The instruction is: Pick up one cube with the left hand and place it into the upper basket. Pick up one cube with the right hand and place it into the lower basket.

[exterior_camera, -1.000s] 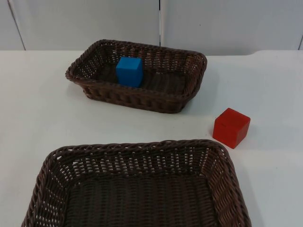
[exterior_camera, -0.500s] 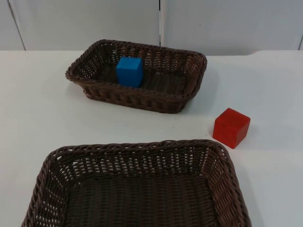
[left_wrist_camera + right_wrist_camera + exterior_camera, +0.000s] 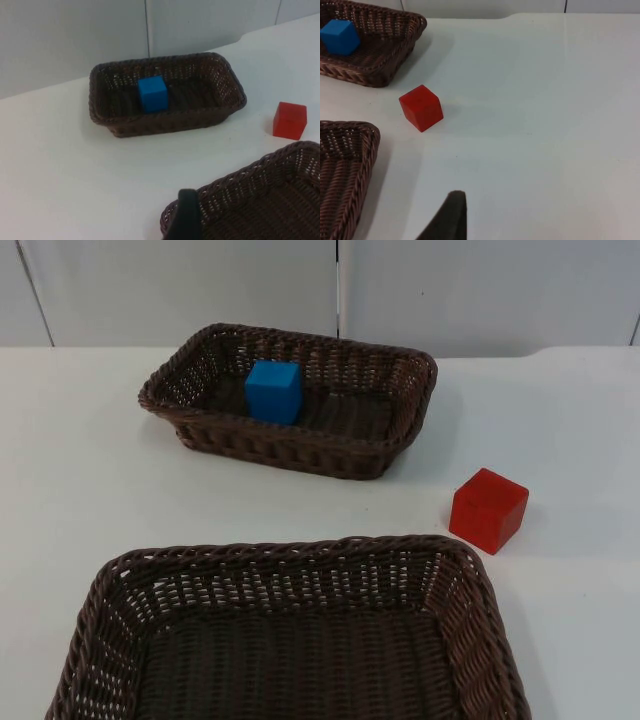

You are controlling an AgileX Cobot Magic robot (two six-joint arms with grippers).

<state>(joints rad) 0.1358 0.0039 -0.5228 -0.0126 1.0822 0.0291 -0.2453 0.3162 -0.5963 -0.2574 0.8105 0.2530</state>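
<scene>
The blue cube (image 3: 273, 391) lies already in the upper basket (image 3: 400, 445), so your left half is done. The red cube (image 3: 488, 509) stands on the counter (image 3: 80, 490), just beside the lower basket (image 3: 470, 590), which is empty. Whether either tool is spread, I cannot tell. Next, bring the right tool above the red cube and descend.

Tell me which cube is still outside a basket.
The red cube, on the white table beside the lower wicker basket; the blue cube sits inside the upper wicker basket.
</scene>
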